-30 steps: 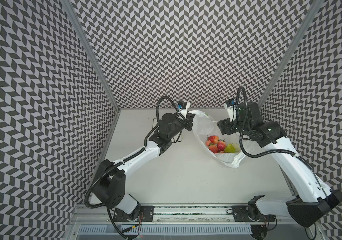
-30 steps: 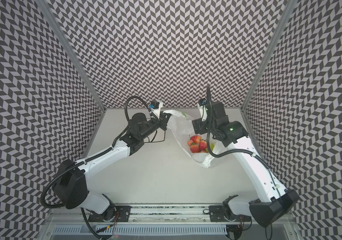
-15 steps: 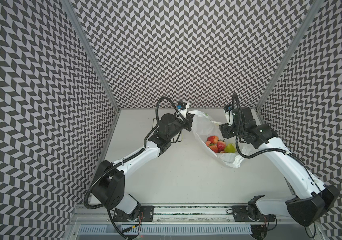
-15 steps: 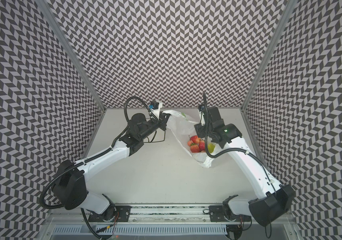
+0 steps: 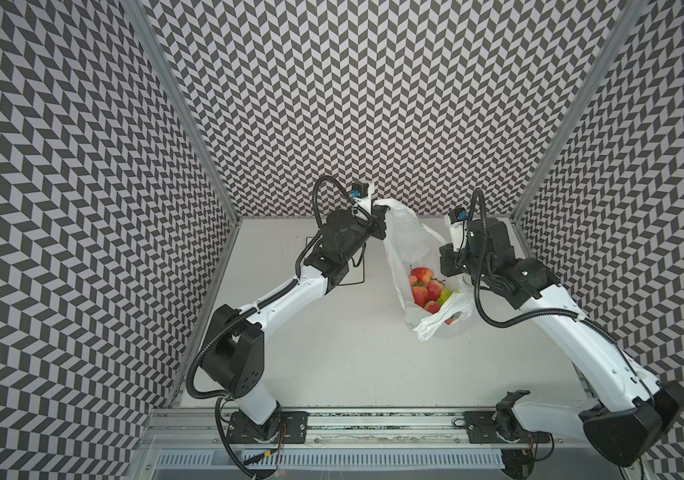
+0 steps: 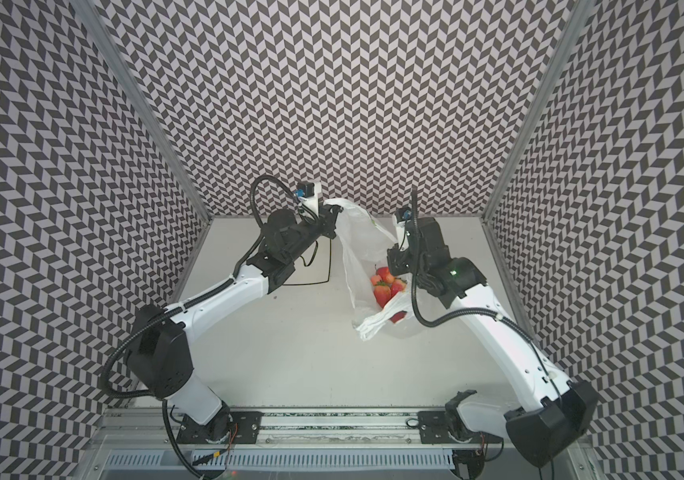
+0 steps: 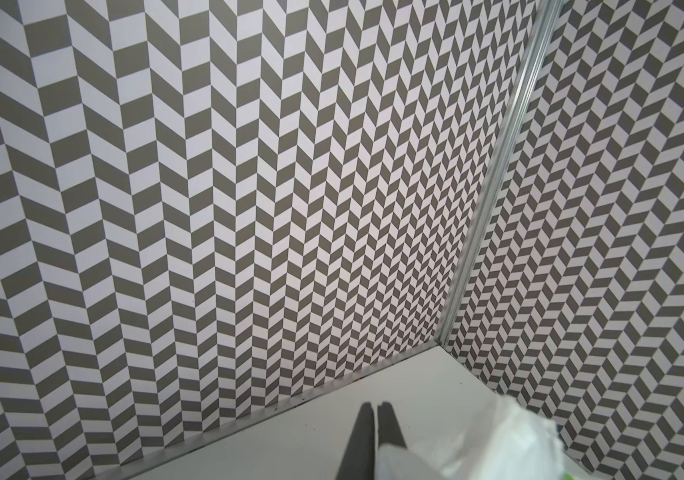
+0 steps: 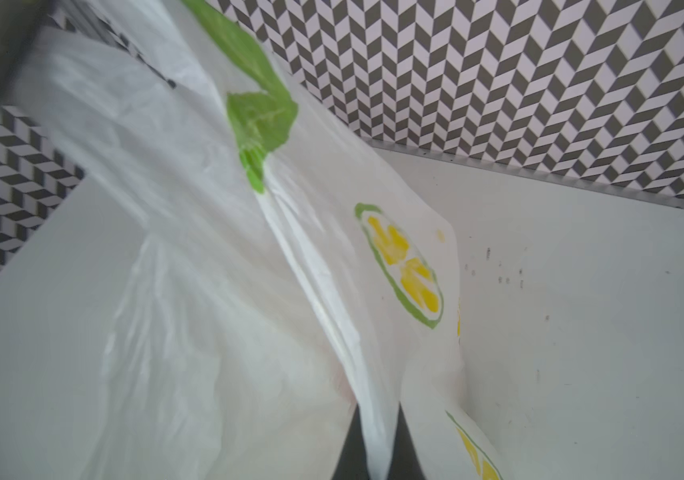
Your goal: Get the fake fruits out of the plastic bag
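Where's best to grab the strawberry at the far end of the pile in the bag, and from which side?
Pinch that strawberry across its red body, probably from above through the open mouth of the plastic bag: it lies uncovered there, while the bag walls close off its sides.

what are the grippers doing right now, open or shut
left gripper: closed, apparently pinching the top of the bag, which hangs from it.
right gripper: closed on the bag's edge.
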